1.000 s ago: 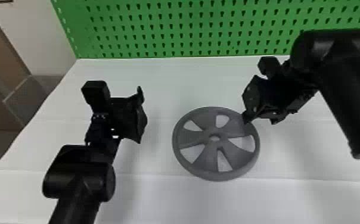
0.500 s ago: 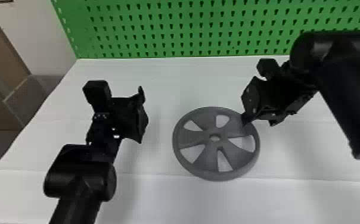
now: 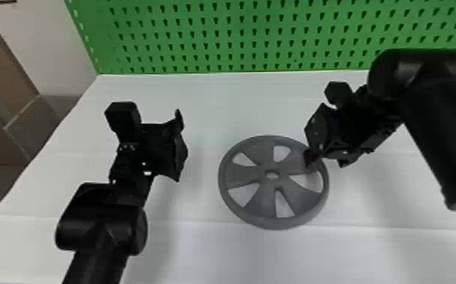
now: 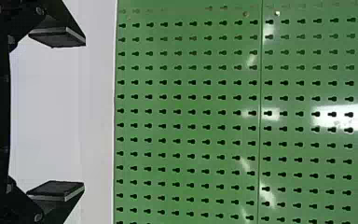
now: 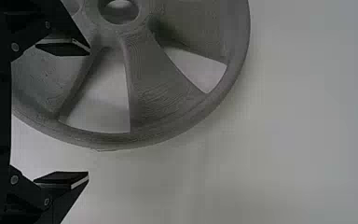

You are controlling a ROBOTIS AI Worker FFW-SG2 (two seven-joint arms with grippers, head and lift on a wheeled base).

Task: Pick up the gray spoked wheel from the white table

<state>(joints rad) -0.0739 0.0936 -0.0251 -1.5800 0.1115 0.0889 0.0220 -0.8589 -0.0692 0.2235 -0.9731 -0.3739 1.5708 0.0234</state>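
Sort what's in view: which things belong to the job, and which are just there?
In the job:
gray spoked wheel, lying flat
white table beneath it
right gripper, open at the wheel's rim

Apart from it:
green pegboard behind the table
left gripper, open left of the wheel, seemingly idle

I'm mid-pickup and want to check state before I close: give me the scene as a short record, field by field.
target: gray spoked wheel
support: white table, wheel lying flat
right hand: open, at the wheel's right side; one finger over the wheel, the other outside its rim
right-hand contact: cannot tell
left hand: open, left of the wheel and apart from it
wheel gripped: no
backdrop: green pegboard behind the table
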